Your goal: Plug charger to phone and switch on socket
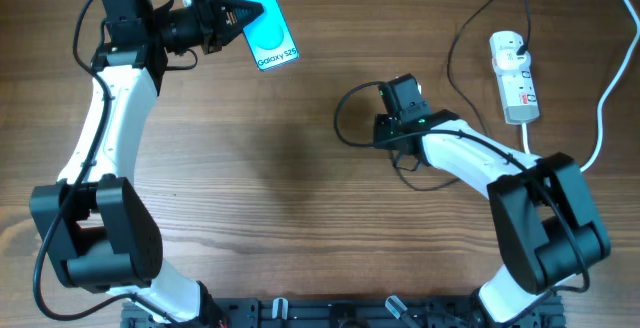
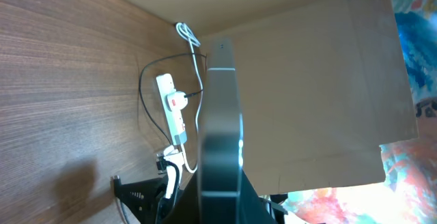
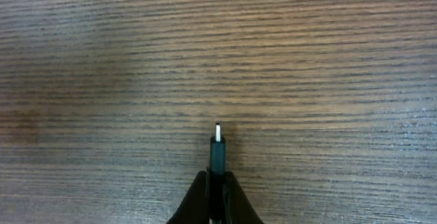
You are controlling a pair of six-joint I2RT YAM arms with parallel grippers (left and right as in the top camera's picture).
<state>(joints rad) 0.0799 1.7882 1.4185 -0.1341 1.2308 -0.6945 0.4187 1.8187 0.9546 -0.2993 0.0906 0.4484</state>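
Holding the slim cyan-screened smartphone (image 1: pixel 268 28) at upper left, the left jaws pinch it edge-on, apparently to present its port. The right jaws, pressed on the thin black charger cable's dark connector (image 3: pixel 217 152), aim its tip forward over the wooden desk (image 1: pixel 300 218) at centre. The white power strip (image 1: pixel 513 78) lies upper right. Both arms are bent inward.
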